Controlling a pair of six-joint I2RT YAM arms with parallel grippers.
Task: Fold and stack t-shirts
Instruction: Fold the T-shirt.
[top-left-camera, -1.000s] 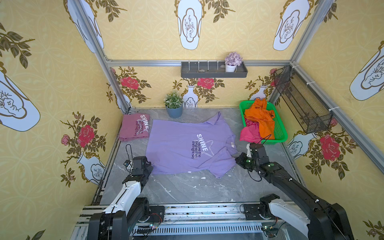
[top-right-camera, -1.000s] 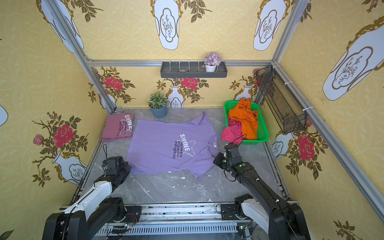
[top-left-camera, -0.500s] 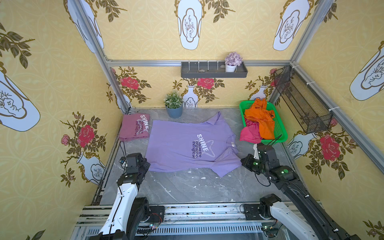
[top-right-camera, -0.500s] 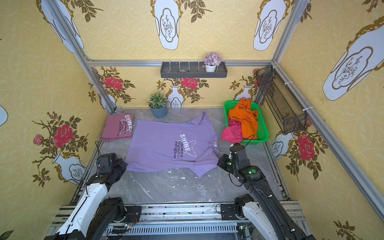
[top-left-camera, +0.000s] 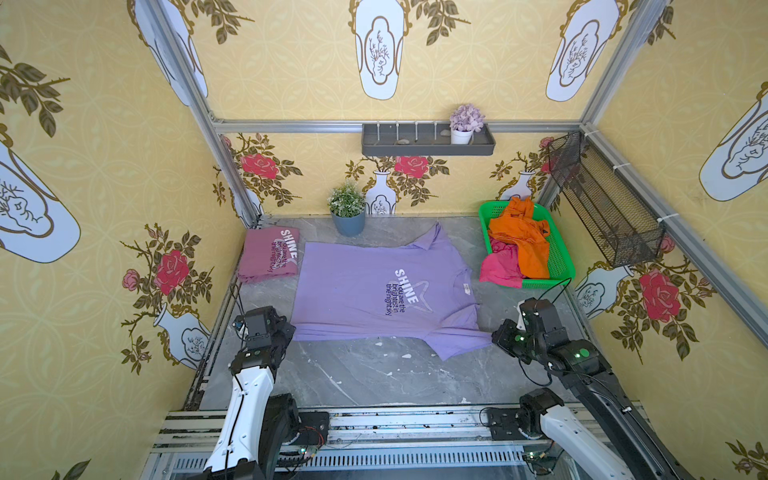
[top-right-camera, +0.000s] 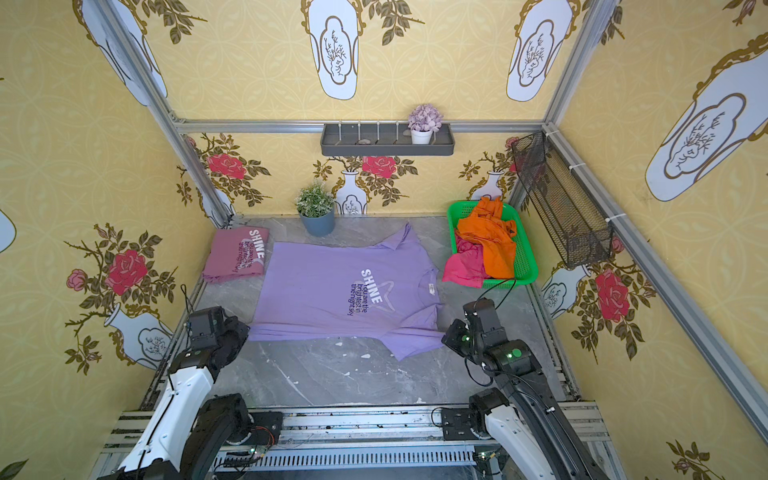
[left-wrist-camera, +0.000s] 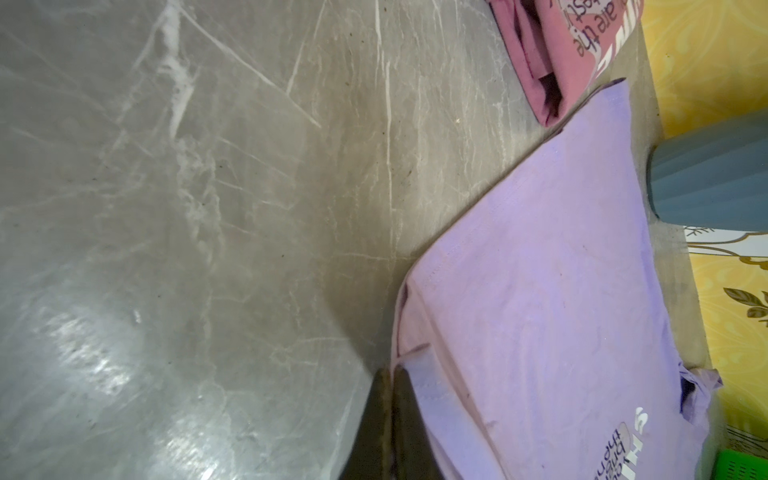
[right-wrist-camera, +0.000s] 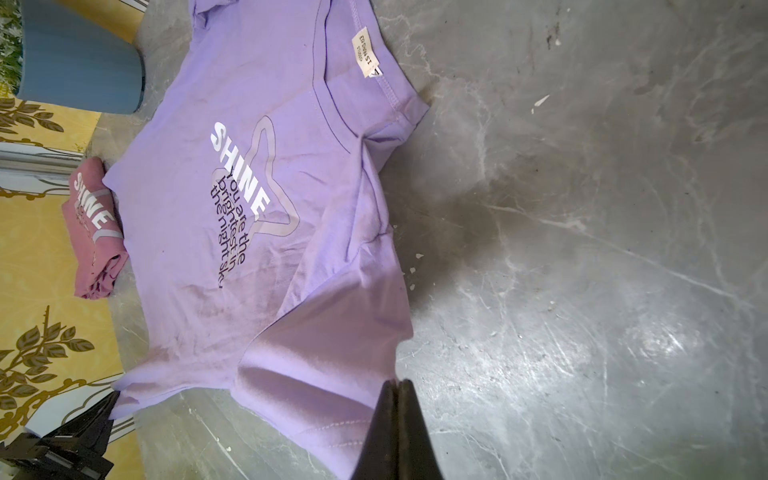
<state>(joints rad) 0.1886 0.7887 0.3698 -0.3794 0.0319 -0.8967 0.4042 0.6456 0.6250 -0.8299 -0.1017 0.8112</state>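
Now left gripper (left-wrist-camera: 392, 372), pinching the shirt (top-left-camera: 365, 286) hem (left-wrist-camera: 434, 401) at 8 o'clock, and right gripper (right-wrist-camera: 398, 384), pinching a sleeve (top-left-camera: 459, 340) at 4 o'clock, have drawn apart, flattening it for folding.

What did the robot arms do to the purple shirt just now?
Both arms swung outward. The right gripper, shut on the near sleeve of the lavender t-shirt, tugged it to its right and toward the robot's base. The left gripper, shut on the hem corner, lifted it a little. Nothing was let go. The folded mauve t-shirt, the shirts in the green basket and the potted plant stayed put.
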